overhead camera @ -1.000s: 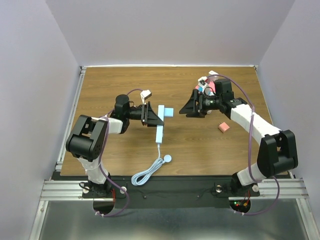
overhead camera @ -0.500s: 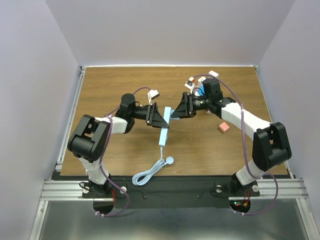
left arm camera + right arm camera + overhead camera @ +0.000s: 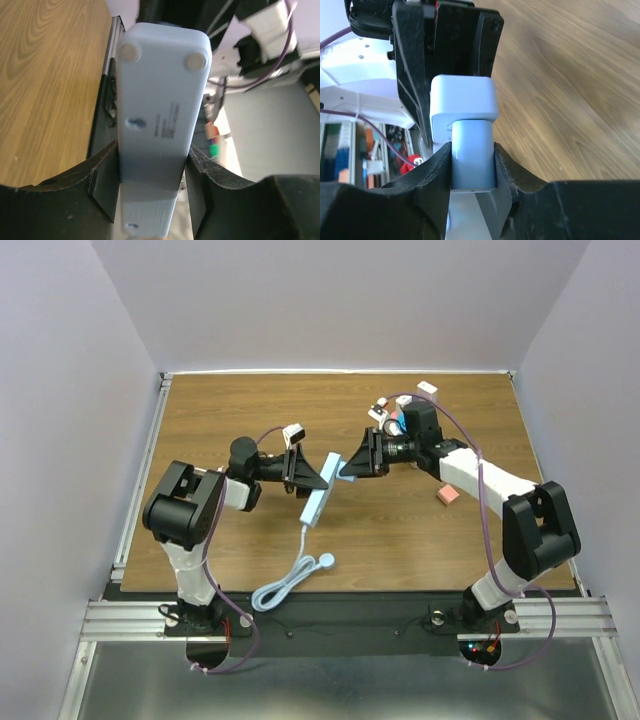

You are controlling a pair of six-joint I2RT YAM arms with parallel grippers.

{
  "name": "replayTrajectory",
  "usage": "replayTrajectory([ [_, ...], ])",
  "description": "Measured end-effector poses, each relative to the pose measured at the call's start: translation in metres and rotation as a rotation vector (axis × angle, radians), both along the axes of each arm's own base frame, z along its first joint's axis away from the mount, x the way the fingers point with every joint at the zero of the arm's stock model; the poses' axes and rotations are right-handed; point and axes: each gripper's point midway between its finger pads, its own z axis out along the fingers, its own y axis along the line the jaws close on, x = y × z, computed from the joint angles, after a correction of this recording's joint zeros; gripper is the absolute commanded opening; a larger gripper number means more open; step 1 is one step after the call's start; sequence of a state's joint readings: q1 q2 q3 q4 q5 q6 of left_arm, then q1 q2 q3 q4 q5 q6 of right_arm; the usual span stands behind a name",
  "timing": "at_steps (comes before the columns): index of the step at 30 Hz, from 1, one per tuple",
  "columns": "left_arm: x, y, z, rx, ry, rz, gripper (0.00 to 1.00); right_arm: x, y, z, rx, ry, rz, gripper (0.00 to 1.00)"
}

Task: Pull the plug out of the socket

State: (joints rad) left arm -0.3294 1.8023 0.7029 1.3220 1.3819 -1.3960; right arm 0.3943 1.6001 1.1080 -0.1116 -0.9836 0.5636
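— Where's the plug?
— I see the plug [image 3: 472, 156] seated against the socket strip [image 3: 157, 115], mid-table, between both arms.
— And the claws?
— My right gripper [image 3: 472, 150] is closed narrowly on the plug, with a finger pressing each side. My left gripper [image 3: 151, 200] clamps the strip's long sides (its underside, with two round feet, faces that camera). The strip's white cable [image 3: 285, 590] trails toward the near edge of the table [image 3: 230, 420].

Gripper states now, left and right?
Left gripper: shut on the pale blue plastic power strip.
Right gripper: shut on the pale blue boxy plug.
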Motion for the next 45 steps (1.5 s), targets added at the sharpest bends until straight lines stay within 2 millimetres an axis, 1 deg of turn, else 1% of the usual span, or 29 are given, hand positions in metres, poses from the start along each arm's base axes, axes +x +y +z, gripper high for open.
replayTrajectory([
  [3,0.013,0.006,-0.013,0.015,0.157,0.039,0.0,0.0,-0.008,-0.02,-0.031,0.063,-0.052,0.0],
  [5,0.023,0.009,-0.017,0.02,0.238,0.078,0.0,-0.002,-0.017,-0.028,-0.029,0.111,-0.07,0.0],
  [7,0.028,0.009,-0.017,0.019,0.286,0.105,0.0,-0.004,-0.027,-0.027,-0.012,0.127,-0.081,0.0],
  [9,0.032,0.009,-0.014,0.017,0.331,0.118,0.0,-0.005,-0.039,-0.02,0.004,0.113,-0.095,0.01],
  [10,0.035,0.016,-0.014,0.022,0.375,0.124,0.0,-0.004,-0.048,-0.015,0.011,0.092,-0.105,0.01],
  [11,0.044,0.026,-0.015,0.02,0.406,0.158,0.0,0.002,-0.065,-0.009,0.016,0.076,-0.153,0.0],
  [12,0.055,0.038,-0.017,0.016,0.447,0.199,0.0,0.01,-0.081,-0.006,0.013,0.052,-0.205,0.0],
  [13,0.061,0.046,-0.018,0.013,0.477,0.225,0.0,0.02,-0.095,-0.003,0.012,0.031,-0.256,0.0],
  [14,0.067,0.053,-0.02,0.01,0.493,0.25,0.0,0.027,-0.105,-0.002,0.008,0.014,-0.289,0.0],
  [16,0.073,0.059,-0.023,0.007,0.525,0.27,0.0,0.03,-0.11,-0.003,0.002,0.008,-0.308,0.0],
  [21,0.069,0.054,-0.024,0.015,0.563,0.25,0.0,0.024,-0.103,-0.01,-0.001,0.036,-0.279,0.0],
  [23,0.068,0.052,-0.023,0.017,0.568,0.245,0.18,0.025,-0.102,-0.016,-0.004,0.059,-0.274,0.0],
  [25,0.068,0.052,-0.023,0.016,0.575,0.243,0.31,0.026,-0.101,-0.023,-0.011,0.085,-0.273,0.0],
  [26,0.069,0.052,-0.022,0.016,0.575,0.241,0.51,0.028,-0.101,-0.028,-0.016,0.101,-0.275,0.01],
  [27,0.069,0.051,-0.02,0.016,0.573,0.235,0.58,0.03,-0.102,-0.032,-0.023,0.113,-0.282,0.0],
  [28,0.07,0.049,-0.018,0.015,0.57,0.23,0.79,0.034,-0.102,-0.038,-0.036,0.143,-0.29,0.0],
  [29,0.07,0.049,-0.017,0.015,0.563,0.228,0.81,0.04,-0.101,-0.042,-0.049,0.159,-0.298,0.0],
  [30,0.071,0.048,-0.015,0.014,0.558,0.225,0.99,0.044,-0.101,-0.044,-0.064,0.171,-0.307,0.0],
  [33,0.069,0.043,-0.007,0.012,0.53,0.21,0.99,0.06,-0.093,-0.051,-0.119,0.196,-0.315,0.01],
  [37,0.066,0.037,-0.002,0.012,0.505,0.191,0.99,0.067,-0.082,-0.051,-0.158,0.189,-0.309,0.0],
  [42,0.057,0.024,0.001,0.021,0.468,0.137,0.99,0.067,-0.077,-0.05,-0.175,0.194,-0.304,0.01],
  [45,0.044,0.009,0.009,0.031,0.419,0.056,0.99,0.066,-0.077,-0.052,-0.176,0.202,-0.294,0.0],
])
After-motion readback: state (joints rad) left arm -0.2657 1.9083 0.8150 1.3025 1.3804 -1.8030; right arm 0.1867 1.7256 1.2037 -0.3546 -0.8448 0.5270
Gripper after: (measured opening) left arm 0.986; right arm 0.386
